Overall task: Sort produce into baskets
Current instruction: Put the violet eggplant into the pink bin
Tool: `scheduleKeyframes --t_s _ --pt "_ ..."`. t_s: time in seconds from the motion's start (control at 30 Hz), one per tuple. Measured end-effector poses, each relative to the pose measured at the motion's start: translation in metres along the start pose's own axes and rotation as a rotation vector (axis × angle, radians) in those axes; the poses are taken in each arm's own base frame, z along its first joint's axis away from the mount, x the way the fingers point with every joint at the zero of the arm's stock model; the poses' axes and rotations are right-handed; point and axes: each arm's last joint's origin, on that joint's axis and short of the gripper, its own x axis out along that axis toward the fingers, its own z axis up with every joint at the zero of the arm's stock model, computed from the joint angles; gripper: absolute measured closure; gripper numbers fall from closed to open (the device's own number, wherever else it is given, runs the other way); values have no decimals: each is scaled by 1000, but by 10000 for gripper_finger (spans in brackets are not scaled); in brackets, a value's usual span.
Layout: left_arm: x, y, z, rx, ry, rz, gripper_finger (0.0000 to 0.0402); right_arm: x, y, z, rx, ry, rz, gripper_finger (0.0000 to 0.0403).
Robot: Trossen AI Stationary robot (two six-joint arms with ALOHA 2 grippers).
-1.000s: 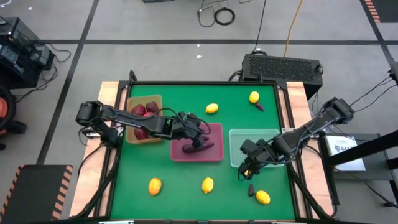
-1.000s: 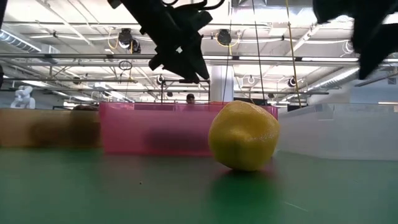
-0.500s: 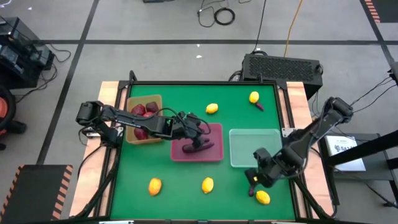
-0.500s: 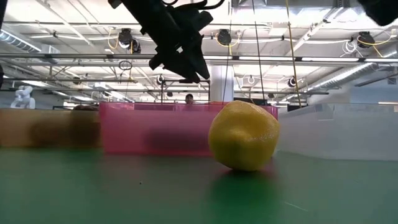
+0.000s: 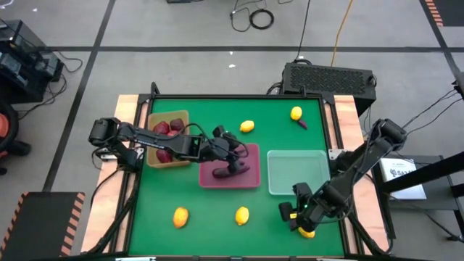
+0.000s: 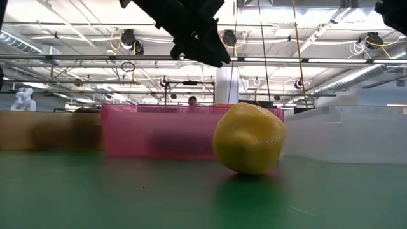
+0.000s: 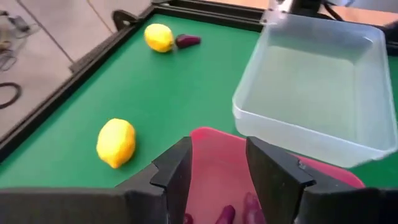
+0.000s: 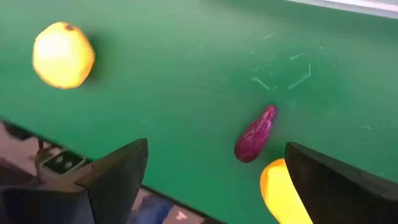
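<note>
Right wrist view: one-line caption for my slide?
Open right gripper above green table, near a small eggplant and two lemons.

Both arms were dark, nearly black, built of slim straight links with bulkier rounded joints. The left arm (image 5: 145, 138) had a rounded housing at its base end. The right arm (image 5: 362, 163) showed the same rounded housing. The left gripper (image 7: 216, 177) had two flat, angular black fingers, and the right gripper (image 8: 214, 180) had broad, wedge-shaped black ones.
</note>
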Motion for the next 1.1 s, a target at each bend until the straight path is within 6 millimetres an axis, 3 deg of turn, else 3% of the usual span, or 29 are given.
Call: scheduleKeyframes --t_s 0.4,0.87,1.1 --pt "0 -2 -4 62 40 -77 242 31 -3 -4 71 -18 -140 35" --pt "0 -2 -5 65 42 -81 242 69 -2 -6 -53 5 -233 35" --pt "0 -2 -5 64 42 -81 242 76 0 -6 -57 3 -236 78"
